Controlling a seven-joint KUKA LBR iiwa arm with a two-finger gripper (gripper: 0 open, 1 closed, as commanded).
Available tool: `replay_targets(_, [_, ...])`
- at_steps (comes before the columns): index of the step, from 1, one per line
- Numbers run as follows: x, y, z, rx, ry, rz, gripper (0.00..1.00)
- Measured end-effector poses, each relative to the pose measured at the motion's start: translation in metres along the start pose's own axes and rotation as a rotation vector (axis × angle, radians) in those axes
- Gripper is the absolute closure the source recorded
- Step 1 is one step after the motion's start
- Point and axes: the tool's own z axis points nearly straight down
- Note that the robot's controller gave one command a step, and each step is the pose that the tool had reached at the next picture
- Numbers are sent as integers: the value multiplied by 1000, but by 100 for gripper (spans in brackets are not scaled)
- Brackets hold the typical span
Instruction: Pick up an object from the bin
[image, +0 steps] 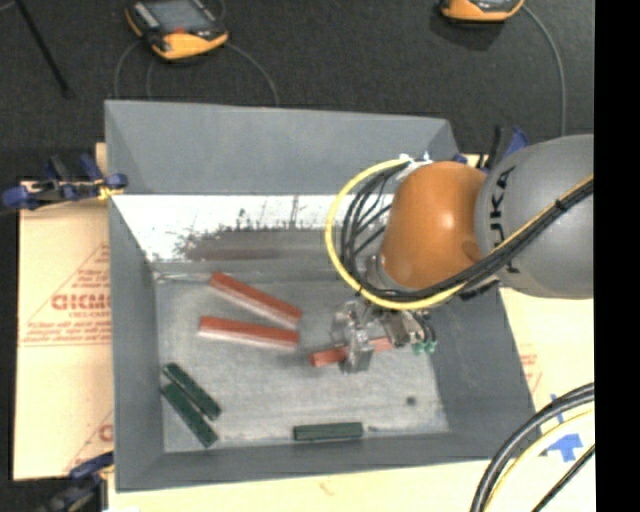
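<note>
Gripper (356, 348) low at short red bar (324, 357), right-centre of bin (130, 330) floor.
Bar mostly hidden under the wrist, only the two ends plain; cannot tell if open, closed or gripping. Just left, longer red bar (248, 332); at front wall, dark green bar (327, 432).

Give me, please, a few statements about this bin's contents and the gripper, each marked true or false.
1. The gripper is over the pair of dark green flat bars in the lower-left corner. False: it is at a short red bar right of centre.
2. Two long red flat bars lie left of the gripper. True.
3. Those long red bars stand on end. False: they lie flat.
4. A single dark green bar lies near the grey metal bin's front wall, apart from the gripper. True.
</note>
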Motion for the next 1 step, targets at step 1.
replay_targets(1, [0,0,-10,0,0,0,100])
